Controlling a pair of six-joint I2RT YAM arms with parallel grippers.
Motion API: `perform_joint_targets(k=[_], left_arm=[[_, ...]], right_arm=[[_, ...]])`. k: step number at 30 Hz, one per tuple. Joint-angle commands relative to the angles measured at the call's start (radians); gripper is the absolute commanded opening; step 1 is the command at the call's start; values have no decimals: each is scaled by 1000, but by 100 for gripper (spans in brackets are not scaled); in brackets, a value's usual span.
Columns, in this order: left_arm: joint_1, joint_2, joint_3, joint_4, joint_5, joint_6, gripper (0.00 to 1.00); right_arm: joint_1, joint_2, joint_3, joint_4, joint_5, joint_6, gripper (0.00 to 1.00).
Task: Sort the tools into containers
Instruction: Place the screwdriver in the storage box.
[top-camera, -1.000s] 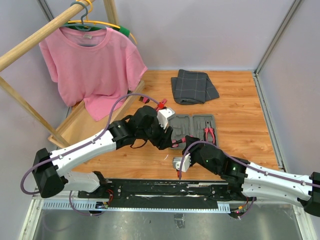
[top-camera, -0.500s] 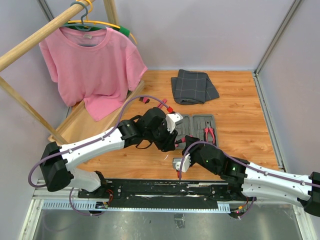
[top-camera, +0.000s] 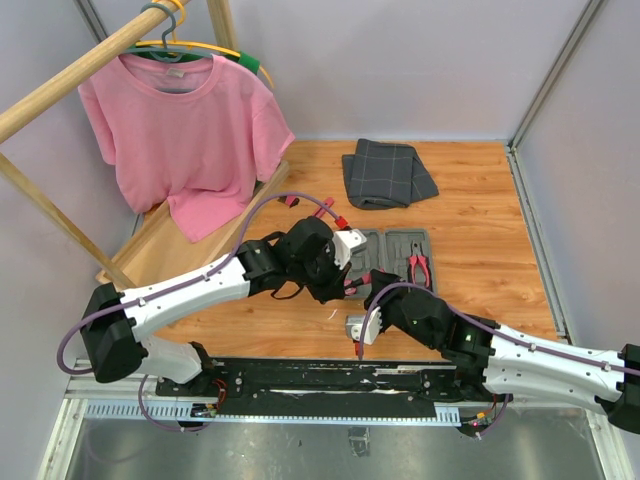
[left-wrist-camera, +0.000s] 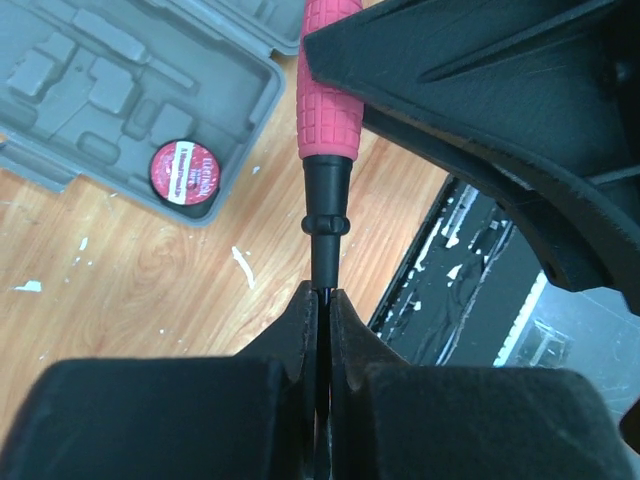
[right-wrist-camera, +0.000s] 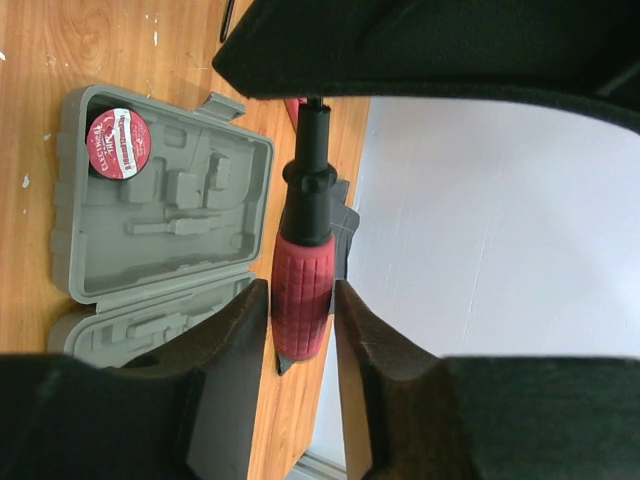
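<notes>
My left claw (left-wrist-camera: 320, 305) is closed tight on the bare shaft of the screwdriver (left-wrist-camera: 330, 90), whose red handle points to 12 o'clock in the left wrist view. My right claw (right-wrist-camera: 303, 300) pinches that handle from both sides. The tool hangs over the table (left-wrist-camera: 150, 270), at about 7 o'clock from the open case (top-camera: 392, 243) in the top view. The case holds a tape roll (left-wrist-camera: 183, 172) and pliers (top-camera: 418, 268).

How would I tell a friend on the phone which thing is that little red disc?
On the wooden table sits an open grey tool case. In one corner of its moulded tray lies the red disc with a white label. It is the only round thing; the pliers and screwdriver are red-handled but long.
</notes>
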Motion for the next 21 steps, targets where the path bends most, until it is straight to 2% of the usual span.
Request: perform_joint_targets(k=[1, 10, 15, 21], left_arm=[[-6, -36, 16, -6, -40, 16, 0], [-6, -45, -26, 10, -145, 12, 0], [-5, -79, -62, 49, -260, -24, 1], [-3, -152, -114, 133, -393, -73, 0]], right_arm=[[17, -17, -1, 1, -3, -19, 38], [17, -56, 19, -24, -49, 62, 60], [17, -100, 11, -7, -82, 125, 60], [17, -154, 37, 55, -95, 320, 59]])
